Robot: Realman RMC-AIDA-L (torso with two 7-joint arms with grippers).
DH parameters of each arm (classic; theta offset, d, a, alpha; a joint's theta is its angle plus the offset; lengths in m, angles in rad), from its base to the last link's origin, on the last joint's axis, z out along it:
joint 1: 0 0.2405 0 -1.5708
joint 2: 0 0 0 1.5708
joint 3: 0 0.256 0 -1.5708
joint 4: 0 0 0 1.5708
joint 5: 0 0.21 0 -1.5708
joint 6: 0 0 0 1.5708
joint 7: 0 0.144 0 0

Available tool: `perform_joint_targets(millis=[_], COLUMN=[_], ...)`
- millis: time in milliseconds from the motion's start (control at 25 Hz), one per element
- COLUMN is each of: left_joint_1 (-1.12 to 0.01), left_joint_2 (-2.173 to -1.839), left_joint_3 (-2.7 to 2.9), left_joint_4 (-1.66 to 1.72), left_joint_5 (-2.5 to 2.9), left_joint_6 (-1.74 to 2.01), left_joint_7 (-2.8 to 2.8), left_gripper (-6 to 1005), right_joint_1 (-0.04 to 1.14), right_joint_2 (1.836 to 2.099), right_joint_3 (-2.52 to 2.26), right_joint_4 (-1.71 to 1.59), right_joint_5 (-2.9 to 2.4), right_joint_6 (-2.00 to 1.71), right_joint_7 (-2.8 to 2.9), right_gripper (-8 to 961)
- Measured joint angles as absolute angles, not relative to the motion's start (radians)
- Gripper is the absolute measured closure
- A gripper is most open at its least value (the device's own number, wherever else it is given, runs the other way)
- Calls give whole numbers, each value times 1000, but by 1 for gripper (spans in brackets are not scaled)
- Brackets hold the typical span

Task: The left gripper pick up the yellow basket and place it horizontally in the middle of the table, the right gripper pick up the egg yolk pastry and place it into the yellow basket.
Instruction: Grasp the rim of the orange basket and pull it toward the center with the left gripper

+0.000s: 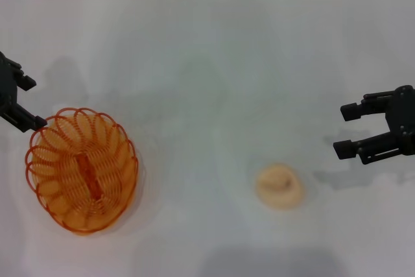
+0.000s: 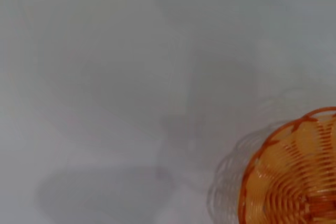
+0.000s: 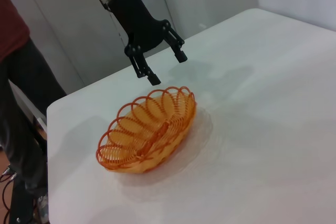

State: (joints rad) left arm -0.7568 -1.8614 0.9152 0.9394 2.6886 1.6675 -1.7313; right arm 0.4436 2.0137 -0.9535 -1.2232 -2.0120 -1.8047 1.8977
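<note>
The yellow basket [image 1: 81, 170] rests on the white table [image 1: 207, 63] at the front left, its long axis running roughly front to back. Just behind its far-left rim hovers my left gripper [image 1: 34, 102], open and holding nothing. The right wrist view shows that same left gripper [image 3: 168, 69] spread above the basket's [image 3: 149, 129] far rim, not touching it. A part of the basket [image 2: 294, 177] shows in the left wrist view. The egg yolk pastry [image 1: 279, 186] lies at the front right of centre. My right gripper [image 1: 340, 130] stands open, right of the pastry and apart from it.
The table's far edge meets a tiled wall at the back. In the right wrist view a person in dark trousers [image 3: 16, 103] stands beyond the table's edge on the basket's side.
</note>
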Motion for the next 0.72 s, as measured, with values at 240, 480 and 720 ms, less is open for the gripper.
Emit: perform_joint_targets(millis=[240, 480, 720], left_joint_1=[-765, -775, -780], left_joint_2=[-1878, -1893, -1923], left_joint_3=[915, 917, 920], left_joint_4=[937, 927, 913], left_joint_5=[2715, 2717, 2717], left_joint_6=[1644, 1612, 1586], left_joint_7=[-1706, -1682, -1661], left_gripper=[215, 223, 231], right_joint_1=[447, 450, 455], right_joint_2=[2014, 2014, 2014], right_joint_3=[-960, -970, -973], right_joint_4=[-1219, -1219, -1219], right_joint_5=[-2005, -2003, -2000], right_joint_6=[-1799, -1786, -1778], right_joint_7=[1906, 1909, 1910], right_gripper=[95, 95, 95])
